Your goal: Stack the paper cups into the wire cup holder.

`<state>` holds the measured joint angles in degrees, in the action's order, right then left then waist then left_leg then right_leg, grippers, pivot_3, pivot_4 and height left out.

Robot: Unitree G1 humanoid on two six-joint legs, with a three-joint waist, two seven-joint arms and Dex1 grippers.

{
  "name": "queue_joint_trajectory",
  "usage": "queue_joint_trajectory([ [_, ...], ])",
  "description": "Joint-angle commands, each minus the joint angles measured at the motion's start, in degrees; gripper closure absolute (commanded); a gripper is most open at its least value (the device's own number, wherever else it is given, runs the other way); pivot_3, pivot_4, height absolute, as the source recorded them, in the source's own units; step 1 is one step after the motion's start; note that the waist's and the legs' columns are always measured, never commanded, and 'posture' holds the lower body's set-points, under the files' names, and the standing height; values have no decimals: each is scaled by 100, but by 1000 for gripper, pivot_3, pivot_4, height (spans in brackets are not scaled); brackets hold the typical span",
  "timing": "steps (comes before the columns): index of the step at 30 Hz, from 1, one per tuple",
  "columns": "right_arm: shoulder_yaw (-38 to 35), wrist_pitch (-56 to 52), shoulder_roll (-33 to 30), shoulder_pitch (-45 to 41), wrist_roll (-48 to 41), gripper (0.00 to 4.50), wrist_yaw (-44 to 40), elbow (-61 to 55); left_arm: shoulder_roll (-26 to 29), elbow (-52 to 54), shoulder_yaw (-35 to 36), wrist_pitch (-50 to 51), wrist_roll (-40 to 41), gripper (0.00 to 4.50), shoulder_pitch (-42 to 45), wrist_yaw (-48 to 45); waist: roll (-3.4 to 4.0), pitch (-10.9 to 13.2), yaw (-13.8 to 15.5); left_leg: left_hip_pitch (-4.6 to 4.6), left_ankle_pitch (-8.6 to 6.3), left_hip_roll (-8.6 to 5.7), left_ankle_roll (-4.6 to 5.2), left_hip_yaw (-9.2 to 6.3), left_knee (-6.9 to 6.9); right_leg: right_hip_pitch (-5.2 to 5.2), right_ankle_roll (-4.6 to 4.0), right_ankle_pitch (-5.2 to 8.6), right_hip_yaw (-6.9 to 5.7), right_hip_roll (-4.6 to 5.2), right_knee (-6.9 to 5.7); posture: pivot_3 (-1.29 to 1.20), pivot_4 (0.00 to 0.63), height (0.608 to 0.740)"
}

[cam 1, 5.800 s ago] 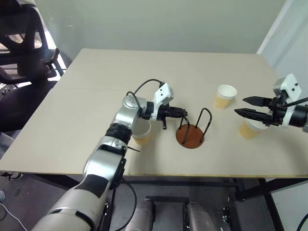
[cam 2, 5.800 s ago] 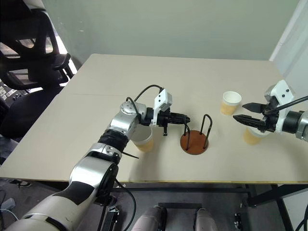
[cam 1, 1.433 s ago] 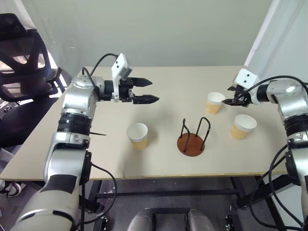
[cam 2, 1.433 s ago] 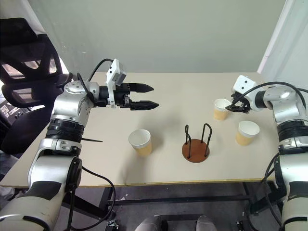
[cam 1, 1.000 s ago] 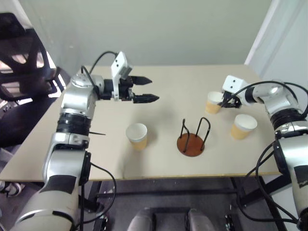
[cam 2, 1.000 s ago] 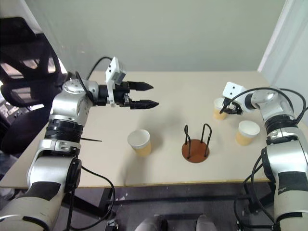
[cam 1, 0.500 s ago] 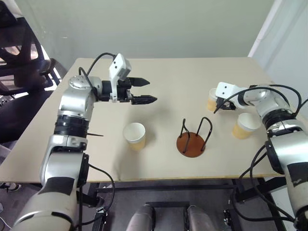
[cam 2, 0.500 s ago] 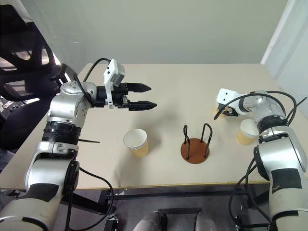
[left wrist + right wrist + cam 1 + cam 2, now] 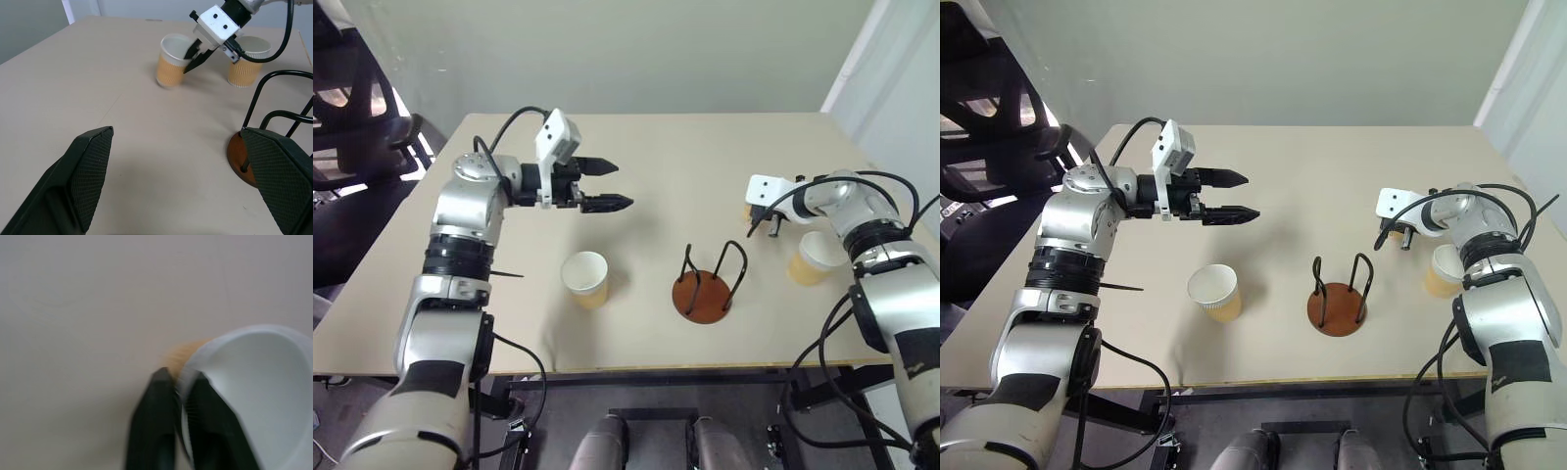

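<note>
Surface: a pale beige rectangular tabletop [image 9: 656,157], bare apart from the cups and the holder, with a faint seam across its left part.
Room: a plain grey-green wall [image 9: 636,49] behind the table; a black mesh office chair [image 9: 352,117] at the table's left side.
Holder: the round reddish-brown disc with two black wire arches [image 9: 703,292] stands near the front edge, no cup in it.
Cups: one tan paper cup with a white rim [image 9: 584,279] stands upright left of the holder; a second [image 9: 172,59] and a third [image 9: 812,257] stand at the right.
Left gripper [image 9: 610,186]: held above the table, fingers spread wide, grasping nothing.
Right gripper [image 9: 178,384]: fingers clenched on the second cup's rim, one inside, one outside.
</note>
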<state>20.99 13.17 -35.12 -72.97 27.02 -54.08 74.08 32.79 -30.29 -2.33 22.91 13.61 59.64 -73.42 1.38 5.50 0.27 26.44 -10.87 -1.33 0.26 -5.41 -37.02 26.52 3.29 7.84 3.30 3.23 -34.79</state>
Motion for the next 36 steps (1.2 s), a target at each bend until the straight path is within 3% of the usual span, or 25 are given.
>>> queue_joint_trajectory([
  [1, -247, -108, -203, -272, -306, 4432, -643, -294, 48, 77, 12, -119, 19, 0, 83, -34, 0, 8, 7, 0, -2, 0, -4, 0, 0, 0, -1, 0, 0, 0, 0, 0, 150, 740],
  [6, -423, -269, -340, -220, -623, 4432, -1368, -791, -28, -36, -41, -191, 24, 0, 143, -82, 2, 33, 10, 0, -18, 1, -30, 0, 0, 0, -4, 2, 0, -1, 0, 0, 150, 740],
  [11, -742, -1094, -627, 150, -1281, 4432, -2406, -2381, -83, -188, -105, -303, -2, 0, 190, -155, 4, 76, 17, 2, -7, 1, -14, -1, 0, 1, -9, 6, -1, -2, -2, 0, 150, 740],
  [18, -1186, -3994, -1271, 1116, -2538, 4432, -3512, -6681, -170, -368, -206, -439, -32, 0, 235, -347, 3, 84, 33, 14, 4, 0, 10, -1, -3, 4, -9, 34, -9, -4, -5, 0, 150, 740],
  [21, -1293, -5040, -1476, 1246, -3041, 4432, -3565, -7858, -212, -452, -240, -489, -17, 0, 294, -455, 0, 86, 36, 17, 4, 1, 9, -2, -3, 8, -6, 44, -12, -5, -9, 0, 150, 740],
  [26, -1375, -6186, -1643, 1100, -3742, 4432, -3391, -8789, -262, -550, -356, -570, -14, 0, 399, -790, -11, 93, 37, 16, 8, -2, 13, -2, -9, 6, 0, 51, -9, -6, -12, 0, 150, 740],
  [36, -1257, -6822, -1858, 1129, -4511, 4432, -2963, -9399, -142, -141, -608, -286, 219, 0, 719, -1883, -16, 97, 39, 16, 27, -4, 19, -7, -12, 7, 7, 56, -6, -9, -19, 0, 150, 740],
])
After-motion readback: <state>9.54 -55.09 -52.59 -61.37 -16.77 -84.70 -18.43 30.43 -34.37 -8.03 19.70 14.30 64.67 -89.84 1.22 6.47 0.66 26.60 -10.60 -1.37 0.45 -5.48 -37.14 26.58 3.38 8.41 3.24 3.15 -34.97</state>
